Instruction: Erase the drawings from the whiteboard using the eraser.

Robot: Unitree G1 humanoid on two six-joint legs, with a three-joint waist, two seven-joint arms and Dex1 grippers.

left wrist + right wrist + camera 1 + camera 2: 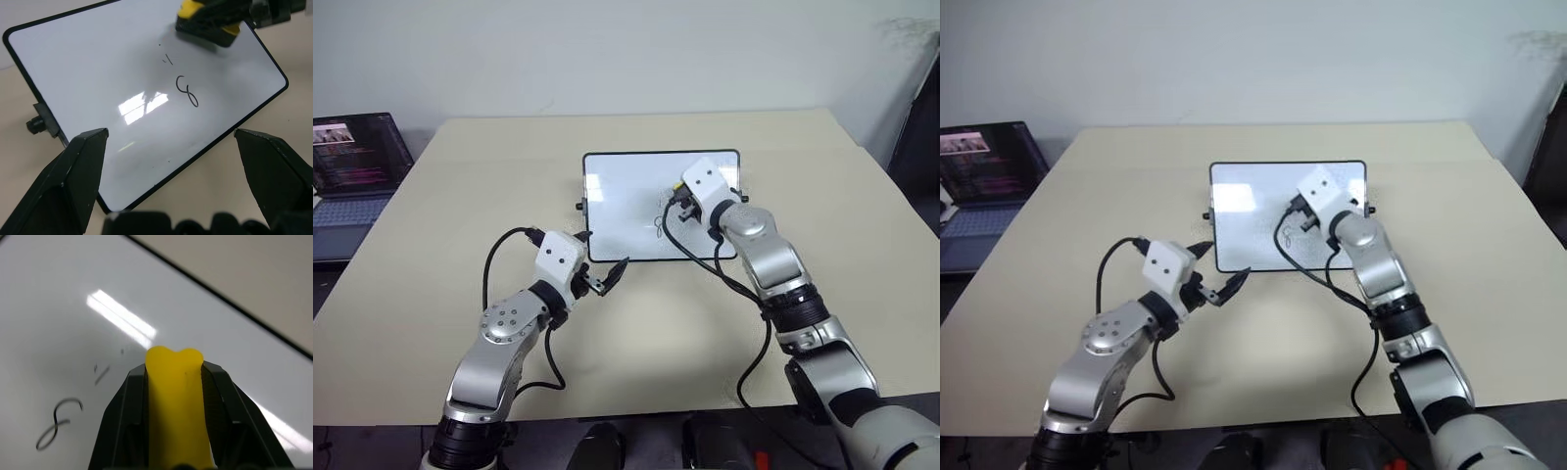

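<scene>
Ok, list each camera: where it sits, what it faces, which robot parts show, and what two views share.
Left eye view: on the head, looking down over the beige table at the small black-framed glossy whiteboard; both arms show.
Right eye view: beside it, same scene.
Left wrist view: along the open left gripper toward the board, the "8"-like marker drawing and the right gripper.
Right wrist view: along the right gripper, shut on the yellow sponge eraser, above the board.
Shared: both wrist views catch the "8" and eraser.

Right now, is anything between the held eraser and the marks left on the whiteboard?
Nothing visible. The right gripper holds the eraser over bare whiteboard, with the remaining drawings beside it, unobstructed.
</scene>
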